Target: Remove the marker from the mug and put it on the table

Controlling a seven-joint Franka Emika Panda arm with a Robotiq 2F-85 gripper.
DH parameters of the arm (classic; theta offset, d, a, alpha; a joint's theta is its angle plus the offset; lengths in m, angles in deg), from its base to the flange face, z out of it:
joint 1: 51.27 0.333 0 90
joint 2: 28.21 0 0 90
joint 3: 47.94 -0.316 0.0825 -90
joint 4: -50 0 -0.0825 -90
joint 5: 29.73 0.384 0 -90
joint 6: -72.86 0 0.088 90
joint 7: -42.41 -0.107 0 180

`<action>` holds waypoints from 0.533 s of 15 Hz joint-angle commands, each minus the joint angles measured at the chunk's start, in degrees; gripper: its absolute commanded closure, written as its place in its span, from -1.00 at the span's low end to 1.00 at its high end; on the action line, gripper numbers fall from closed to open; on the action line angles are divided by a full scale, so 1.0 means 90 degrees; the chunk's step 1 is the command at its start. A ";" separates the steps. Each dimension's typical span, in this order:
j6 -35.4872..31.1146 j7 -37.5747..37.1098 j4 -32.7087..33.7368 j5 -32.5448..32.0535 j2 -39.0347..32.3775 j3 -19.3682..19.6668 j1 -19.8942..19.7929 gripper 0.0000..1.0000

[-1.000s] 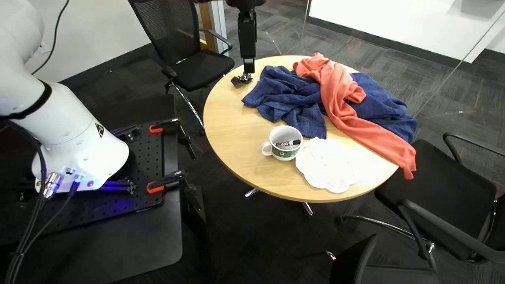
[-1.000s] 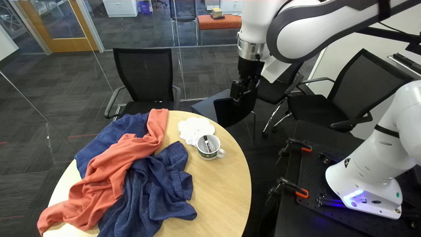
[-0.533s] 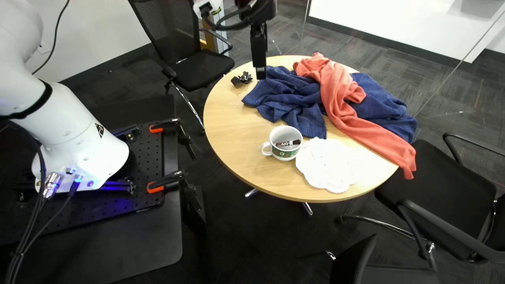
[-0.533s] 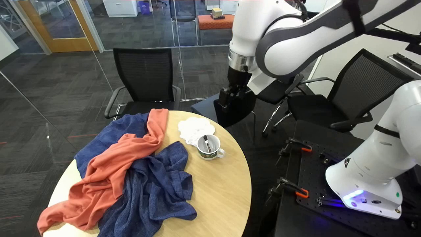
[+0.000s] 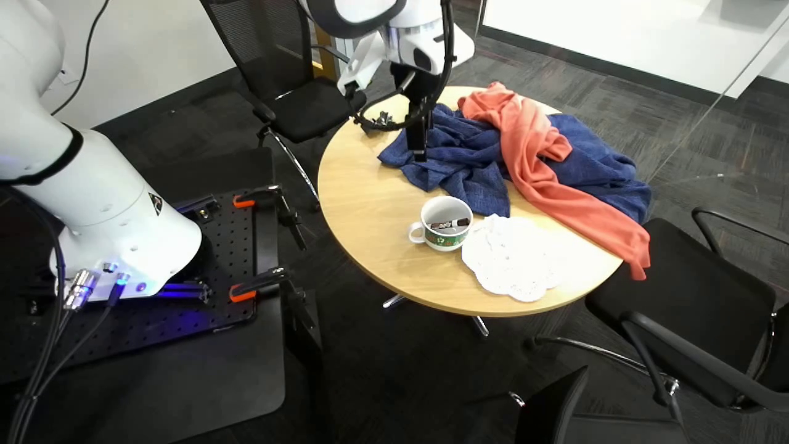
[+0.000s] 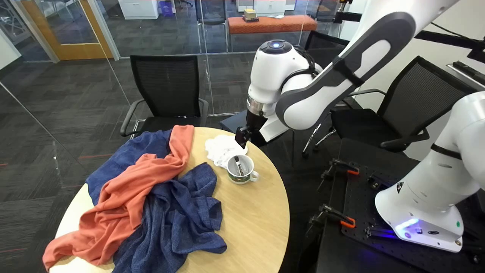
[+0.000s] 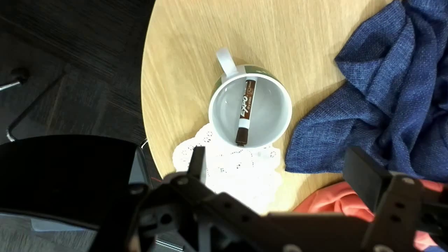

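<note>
Gripper [image 7: 278, 164]: in the wrist view, spread wide, its tips apart from the marker [image 7: 246, 110]
Marker: inside the mug [image 7: 271, 108], aslant, dark cap end toward the gripper, EXPO lettering facing up
Mug: upright on the table [image 7: 175, 70], right beside the white doily [image 7: 241, 175]; whether it rests on the doily's edge I cannot tell
Blue cloth [image 7: 381, 98]: in folds to the right of the mug in that picture, with the orange cloth [image 7: 344, 201] at the lower edge
Arm [image 5: 404, 52]: in an exterior view, over the table, gripper pointing down and apart from the mug
Mesh chair [image 6: 165, 87]: in an exterior view, near the table; there the gripper shows partly in front of the doily, the marker inside the mug
</note>
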 commanded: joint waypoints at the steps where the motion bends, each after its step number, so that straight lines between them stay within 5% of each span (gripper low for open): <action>1: -0.0474 -0.0632 0.0368 -0.0189 -0.0812 0.0390 0.0418 -1.00; 8: -0.1162 -0.0482 0.0993 0.0550 -0.2036 0.0971 0.0984 -1.00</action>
